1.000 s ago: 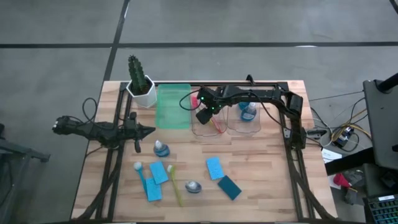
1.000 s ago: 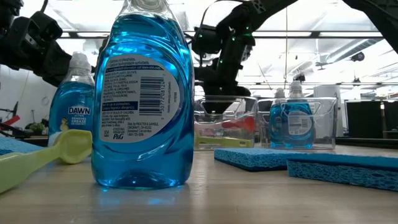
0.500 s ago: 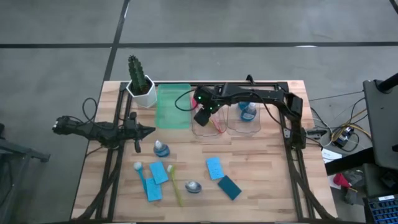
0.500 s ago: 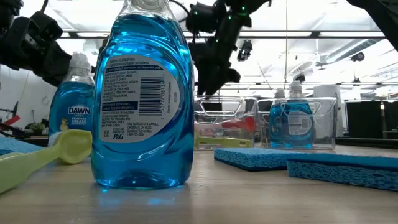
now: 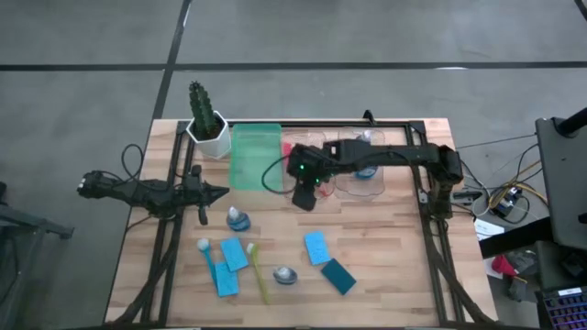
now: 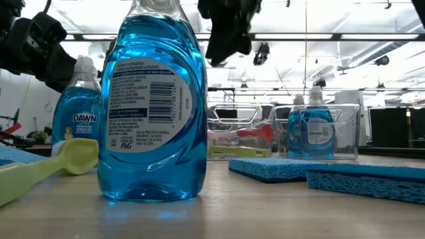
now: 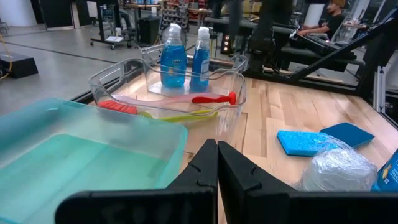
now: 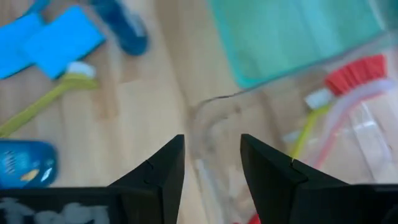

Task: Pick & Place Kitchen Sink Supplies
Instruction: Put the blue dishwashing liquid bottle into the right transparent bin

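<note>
Right claw (image 5: 304, 201) is being held open and empty above the bench (image 5: 385, 266), just at the near edge of the clear bin (image 5: 310, 183) (a pink brush (image 8: 348, 78) is lying inside). Left claw (image 5: 223, 192) is being kept closed beside a blue bottle (image 5: 238, 218). Sponges (image 5: 316, 247) are lying nearer the front.

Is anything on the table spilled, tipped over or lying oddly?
No spill shows. A blue bottle near the table's front edge stands upright, as does the bottle by the left gripper.
</note>
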